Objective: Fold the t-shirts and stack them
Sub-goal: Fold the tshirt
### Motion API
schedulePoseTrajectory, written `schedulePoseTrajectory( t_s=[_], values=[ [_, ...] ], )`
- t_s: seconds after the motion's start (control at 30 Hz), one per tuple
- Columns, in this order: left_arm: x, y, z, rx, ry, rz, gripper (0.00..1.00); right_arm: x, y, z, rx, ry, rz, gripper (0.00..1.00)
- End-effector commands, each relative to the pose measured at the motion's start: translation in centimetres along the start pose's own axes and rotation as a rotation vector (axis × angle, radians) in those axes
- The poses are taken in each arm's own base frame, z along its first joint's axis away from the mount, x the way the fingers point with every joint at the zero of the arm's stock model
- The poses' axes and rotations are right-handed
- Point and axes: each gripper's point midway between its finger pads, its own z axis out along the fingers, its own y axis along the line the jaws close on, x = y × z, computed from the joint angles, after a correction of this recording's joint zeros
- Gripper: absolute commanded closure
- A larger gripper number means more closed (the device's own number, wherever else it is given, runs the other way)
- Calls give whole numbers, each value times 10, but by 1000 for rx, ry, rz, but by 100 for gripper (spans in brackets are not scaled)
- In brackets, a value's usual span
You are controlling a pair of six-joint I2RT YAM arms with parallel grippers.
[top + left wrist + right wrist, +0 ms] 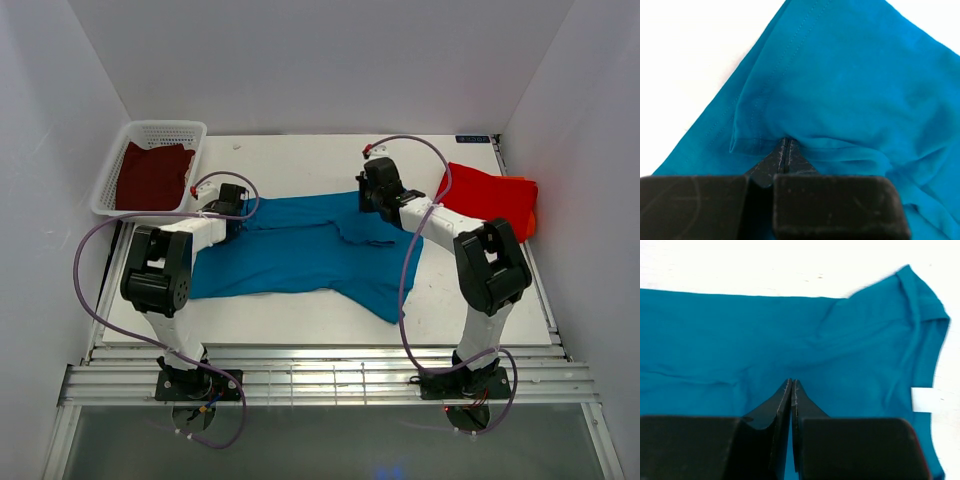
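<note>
The left gripper has its fingers pressed together on the teal shirt. Cloth puckers up around the tips and a stitched hem curls just beside them. I judge this a pinch on the shirt's far left corner, the kind of hold that lets an edge be carried over in a fold.

The right gripper is closed just as tight, its tips raised above the far edge of the same shirt, left of the collar and its white tag. The cloth there lies fairly flat, so I judge that none is caught between the fingers.

The teal shirt lies spread lengthwise across the table, its far side already folded in, with one part trailing off its near right side. Both arms reach to its far edge — a paired reach that would suit drawing that edge toward the near one.

The red shirt lies folded beyond the teal shirt's right end, likely the start of the stack. The maroon shirt sits in the basket beyond its left end — probably the next one to fold.
</note>
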Motion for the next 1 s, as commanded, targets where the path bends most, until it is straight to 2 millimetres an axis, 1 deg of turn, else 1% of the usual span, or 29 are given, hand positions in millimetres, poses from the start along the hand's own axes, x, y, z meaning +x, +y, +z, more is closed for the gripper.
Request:
schedulePoseTrajectory(
  t_s=[0.0,0.1,0.13,0.2,0.23,0.33,0.4,0.47,0.5,0.63,0.7,0.73,0.77,0.8,0.83,0.97],
  values=[
    [-12,-5,2,1,-31,-20,100,-11,-12,-7,15,-33,39,92],
    [-12,-3,3,-9,-31,-19,100,0,-21,-2,23,1,45,92],
    [-11,-3,4,-11,-28,-18,100,12,-23,1,22,42,45,92],
    [-10,0,5,-21,-25,-22,100,20,-23,5,14,70,55,92],
    [-10,1,4,-23,-25,-21,100,30,-23,9,5,98,57,92],
    [-13,4,2,-28,-34,-25,100,46,-23,14,11,140,62,92],
    [-18,5,-2,-28,-45,-35,100,57,-27,17,29,171,69,92],
    [-21,6,-7,-20,-53,-51,100,65,-31,18,41,195,77,92],
    [-27,5,-13,-8,-69,-66,100,68,-32,18,43,203,83,92],
    [-40,3,-21,14,-111,-92,100,77,-36,19,55,227,93,92],
    [-45,3,-19,12,-119,-97,100,81,-39,20,63,240,98,92],
    [-40,2,-13,6,-104,-90,100,83,-39,20,63,246,102,92],
    [-42,2,-10,2,-102,-90,100,83,-41,21,66,250,106,92],
    [-40,2,-7,-4,-93,-86,100,88,-43,21,68,267,109,92],
    [-33,3,1,-20,-72,-75,100,90,-43,22,69,275,114,92],
    [-21,6,12,-37,-36,-71,100,100,-51,23,88,311,129,92]
  ],
)
